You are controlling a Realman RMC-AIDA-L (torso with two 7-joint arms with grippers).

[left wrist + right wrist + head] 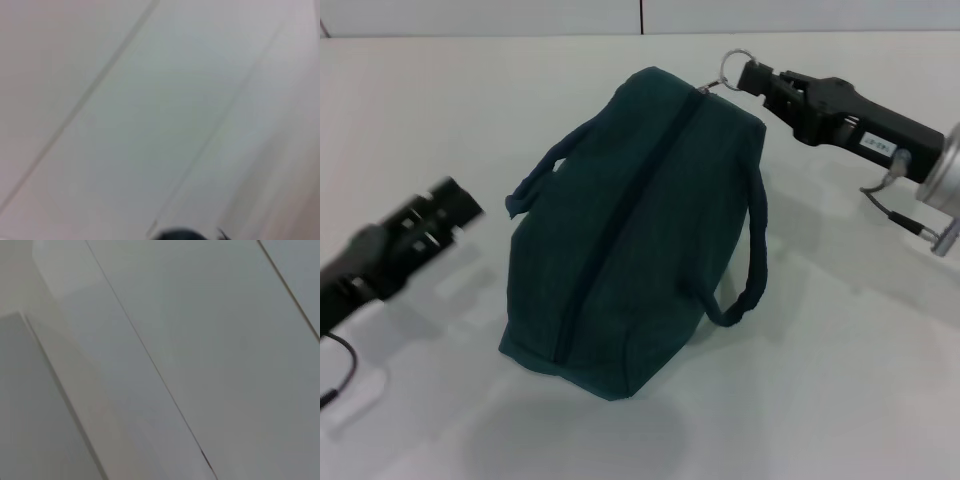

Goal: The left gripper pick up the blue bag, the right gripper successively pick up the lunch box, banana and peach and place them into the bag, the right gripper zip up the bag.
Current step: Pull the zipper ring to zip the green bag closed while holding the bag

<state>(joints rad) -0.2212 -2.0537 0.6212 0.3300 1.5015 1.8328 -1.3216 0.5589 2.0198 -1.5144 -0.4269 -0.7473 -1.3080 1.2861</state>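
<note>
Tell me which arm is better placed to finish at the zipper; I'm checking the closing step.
Right. The right gripper is already at the ring zipper pull at the far end of the blue bag, whose zipper looks closed. The left gripper sits off the bag's left side, touching nothing.

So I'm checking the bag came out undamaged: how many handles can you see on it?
2. One handle loops out on the blue bag's side facing the left gripper; the other handle hangs on the side nearer the right gripper.
</note>
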